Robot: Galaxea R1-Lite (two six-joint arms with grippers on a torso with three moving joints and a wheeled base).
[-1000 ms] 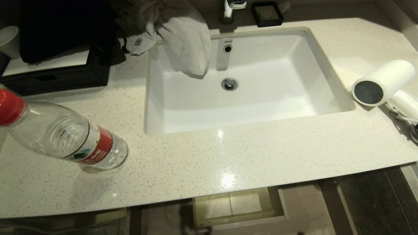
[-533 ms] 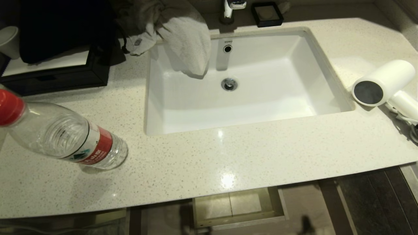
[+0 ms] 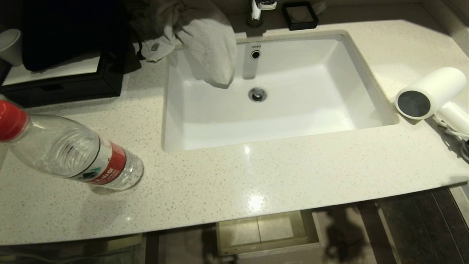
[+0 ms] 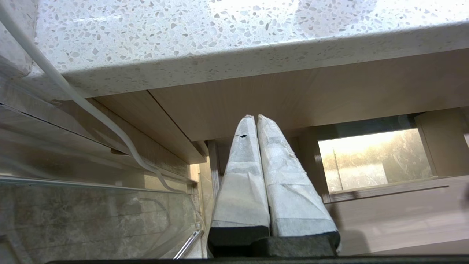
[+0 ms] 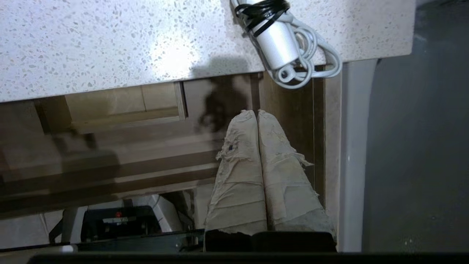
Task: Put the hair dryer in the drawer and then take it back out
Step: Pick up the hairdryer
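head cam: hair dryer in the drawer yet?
No, the hair dryer lies on the countertop right of the sink.

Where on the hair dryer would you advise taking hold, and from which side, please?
Probably the thick barrel of the hair dryer, from above with fingers across its width: it lies on its side on the counter right of the sink, while handle and cord run off the head view's edge.
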